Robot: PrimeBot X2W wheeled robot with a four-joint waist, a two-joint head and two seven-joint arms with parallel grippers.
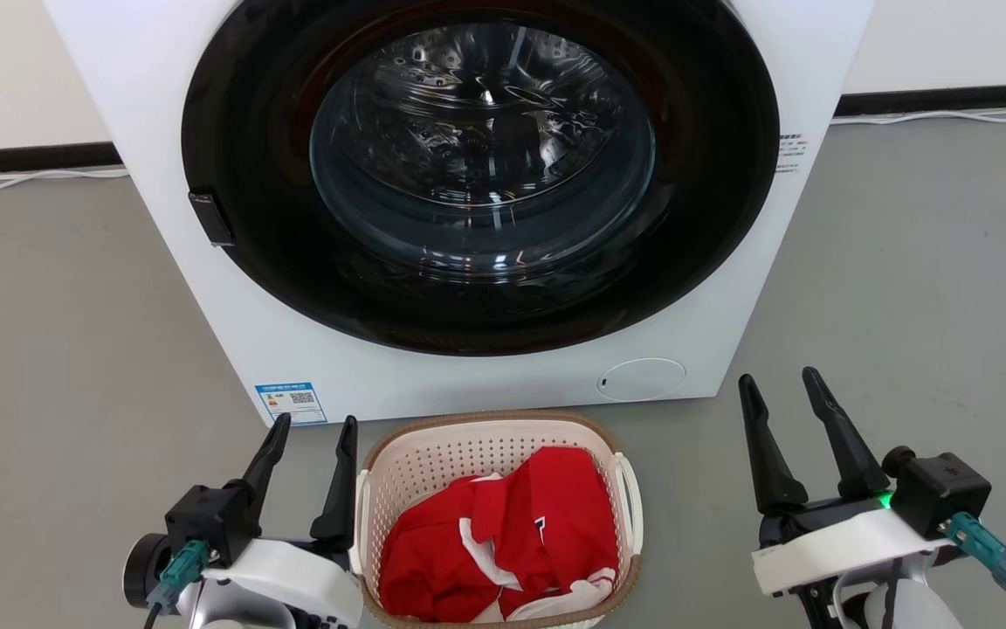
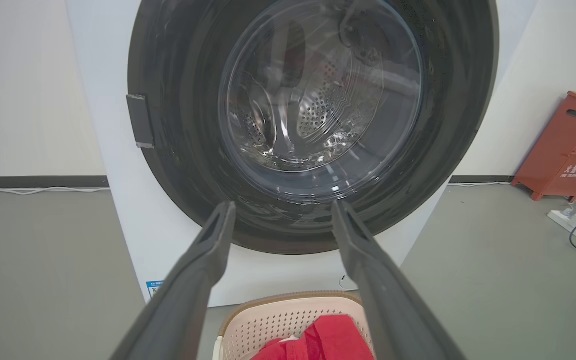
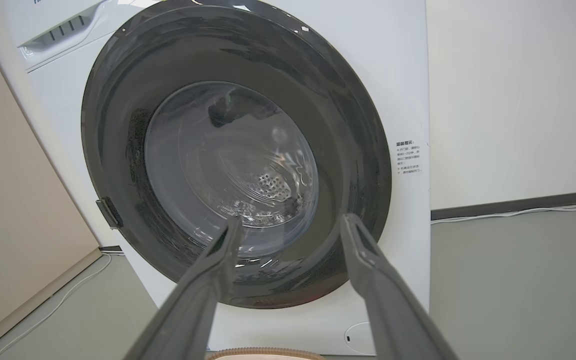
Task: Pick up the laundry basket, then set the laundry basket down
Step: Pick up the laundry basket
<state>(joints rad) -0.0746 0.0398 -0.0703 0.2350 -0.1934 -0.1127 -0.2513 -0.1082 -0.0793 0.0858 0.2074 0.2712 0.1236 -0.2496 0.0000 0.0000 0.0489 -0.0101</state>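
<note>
Head view, one laundry basket (image 1: 442, 459), one washer (image 1: 717, 328), two parted pincers (image 1: 316, 421) (image 1: 778, 376)

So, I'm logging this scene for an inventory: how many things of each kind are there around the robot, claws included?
Washing machine: 1
Laundry basket: 1
Red and white clothing heap: 1
Claws: 2, left claw and right claw, both open
Red cabinet: 1
Power strip: 1
Total: 7
</note>
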